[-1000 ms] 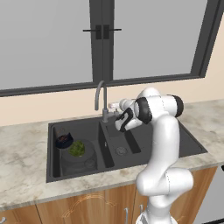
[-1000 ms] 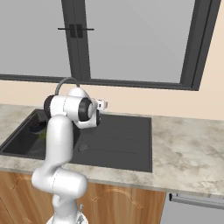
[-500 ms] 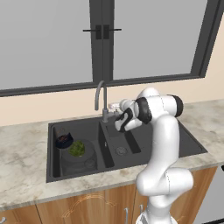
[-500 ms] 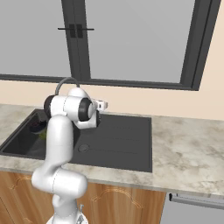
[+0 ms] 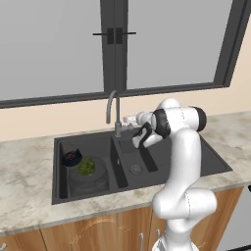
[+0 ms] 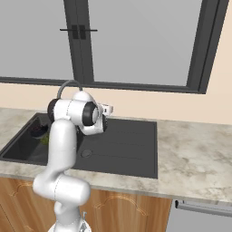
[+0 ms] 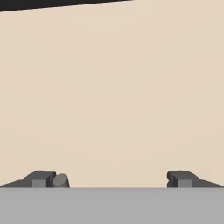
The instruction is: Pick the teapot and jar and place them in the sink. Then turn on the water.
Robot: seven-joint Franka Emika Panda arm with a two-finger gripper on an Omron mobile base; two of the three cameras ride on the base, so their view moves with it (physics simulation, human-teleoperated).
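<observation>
- The counter (image 5: 29, 196), marbled beige, runs across the lower half of the left base view, with the black double-basin sink (image 5: 206, 169) set into it at centre.
- Against the views of a second ago almost nothing has changed: arm, jar and teapot sit as they did. By my reading the placing is finished and only the water is left.
- The arm rises from the lower right and bends to centre frame, its jaws (image 5: 131, 119) spread wide and empty, just right of the faucet's base.
- The jar (image 5: 88, 172), a wide translucent grey glass cylinder with green contents showing, sits in the left basin, left of centre.
- The faucet (image 5: 112, 112), a grey gooseneck, stands at the sink's back edge at centre; no stream falls from it, so the water is not yet on.
- The teapot (image 5: 71, 157), small, squat and black, sits just behind the jar at upper left of the same basin.
- In the hand view the dark fingertips (image 7: 43, 179) stand far apart at the bottom corners, facing plain beige wall.
</observation>
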